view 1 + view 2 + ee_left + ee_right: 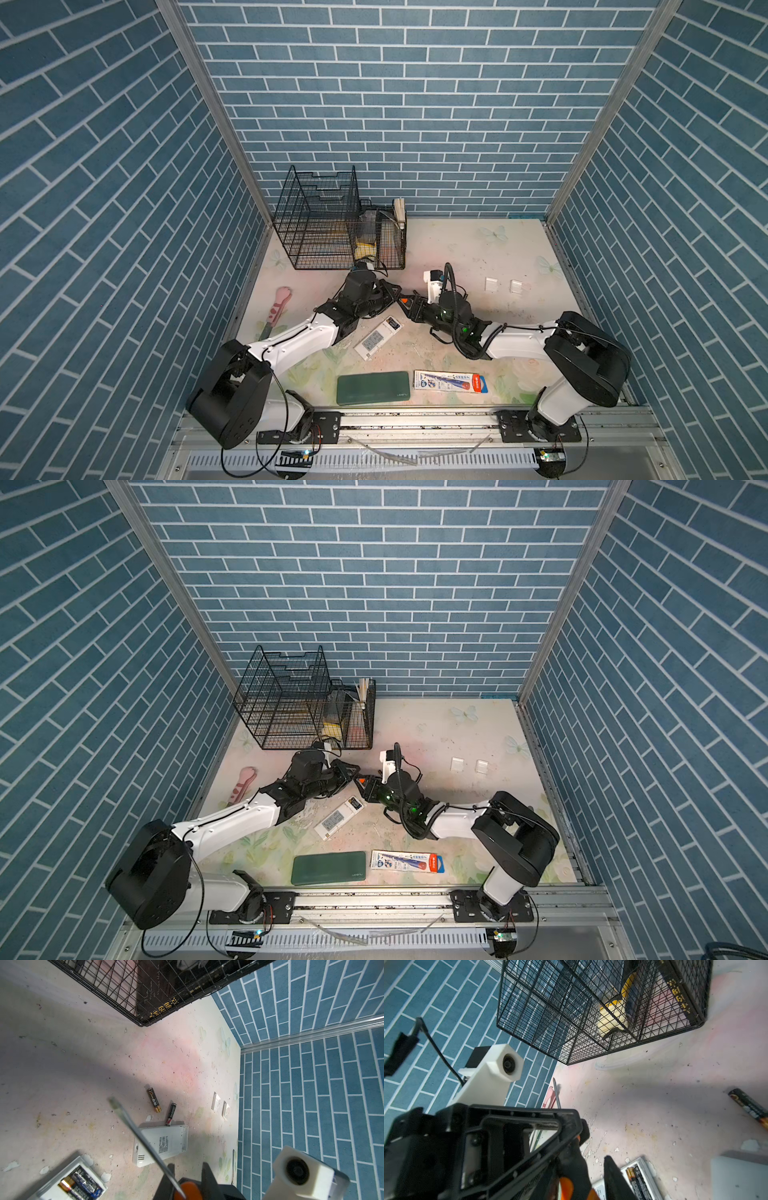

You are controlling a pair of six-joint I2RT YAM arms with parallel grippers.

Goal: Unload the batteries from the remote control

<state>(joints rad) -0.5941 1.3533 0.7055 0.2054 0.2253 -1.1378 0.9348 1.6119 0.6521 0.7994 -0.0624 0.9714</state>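
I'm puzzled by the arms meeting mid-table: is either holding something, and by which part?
The left gripper pinches the screwdriver at its handle, near the shaft; whether the right gripper grips too cannot be told.

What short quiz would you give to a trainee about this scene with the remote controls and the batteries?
1. True or false: both remote controls are already empty.
2. In the left wrist view, how many batteries lie loose on the table? A) one B) two C) four
3. Fill in: the tool with the orange handle is a ____.
Key: 1 false, two batteries sit inside one; 2 B; 3 screwdriver.
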